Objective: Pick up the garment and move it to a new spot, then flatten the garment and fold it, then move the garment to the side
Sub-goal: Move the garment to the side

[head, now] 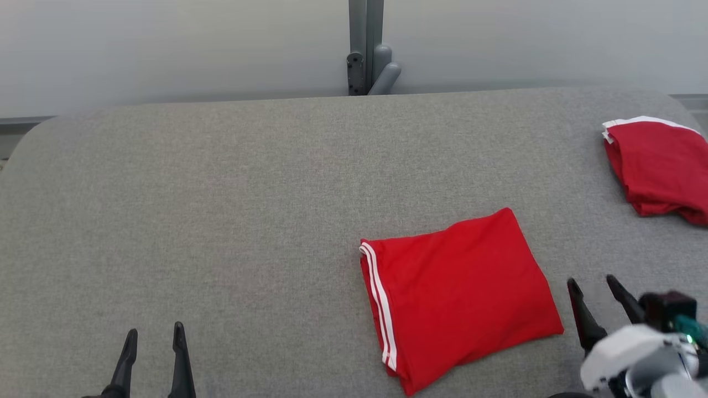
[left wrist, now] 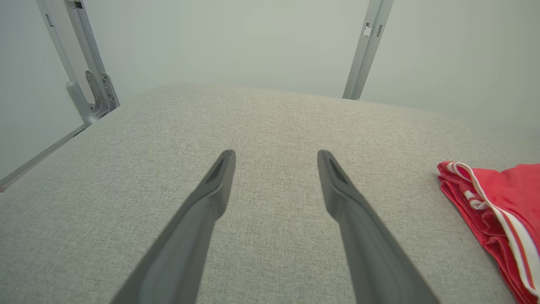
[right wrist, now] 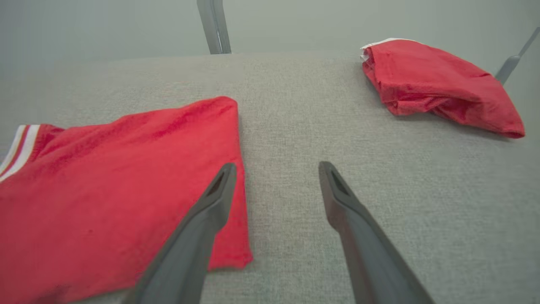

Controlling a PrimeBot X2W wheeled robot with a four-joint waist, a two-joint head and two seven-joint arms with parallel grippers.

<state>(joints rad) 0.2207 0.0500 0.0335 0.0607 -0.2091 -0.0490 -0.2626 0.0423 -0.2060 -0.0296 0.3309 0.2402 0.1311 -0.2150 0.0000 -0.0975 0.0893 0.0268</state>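
A red garment [head: 459,293] with white stripes on its left edge lies folded into a flat rectangle on the grey table, right of centre and near the front. The right wrist view has it [right wrist: 105,185] at the left, the left wrist view shows its striped edge [left wrist: 498,215] at the right. My right gripper [head: 594,283] stands open just right of the garment's right edge, with nothing between its fingers. In its own view [right wrist: 276,166] the left finger hangs over the cloth's edge. My left gripper [head: 155,329] is open over bare table at the front left, seen too [left wrist: 276,154] in its wrist view.
A second red garment [head: 658,166] with white trim lies folded at the table's far right edge, also in the right wrist view [right wrist: 434,84]. The grey fabric table [head: 221,221] has rounded far corners. A grey metal post [head: 365,47] stands behind it against a pale wall.
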